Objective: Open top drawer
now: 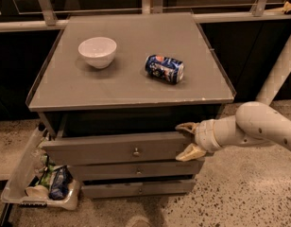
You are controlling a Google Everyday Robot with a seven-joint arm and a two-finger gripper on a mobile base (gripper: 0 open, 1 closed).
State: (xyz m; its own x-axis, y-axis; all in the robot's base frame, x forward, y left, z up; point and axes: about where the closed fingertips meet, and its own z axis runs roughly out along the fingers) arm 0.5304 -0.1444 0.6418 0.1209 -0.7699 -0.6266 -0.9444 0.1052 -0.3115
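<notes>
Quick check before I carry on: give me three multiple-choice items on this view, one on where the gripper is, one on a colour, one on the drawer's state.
1. Where is the gripper?
A. Over the bowl
B. At the right end of the top drawer's front
C. Down in the floor bin

2. What colour is the bowl?
A. White
B. Red
C. Black

3. How does the top drawer stand?
A. Shut flush
B. Pulled partly out
C. Taken out and lying on the floor

Answers:
1. B: the gripper sits at the right edge of the top drawer, well away from the knob.
2. A: the bowl on the cabinet is plain white.
3. B: the drawer's front stands forward of the cabinet, with a dark gap showing behind it.
</notes>
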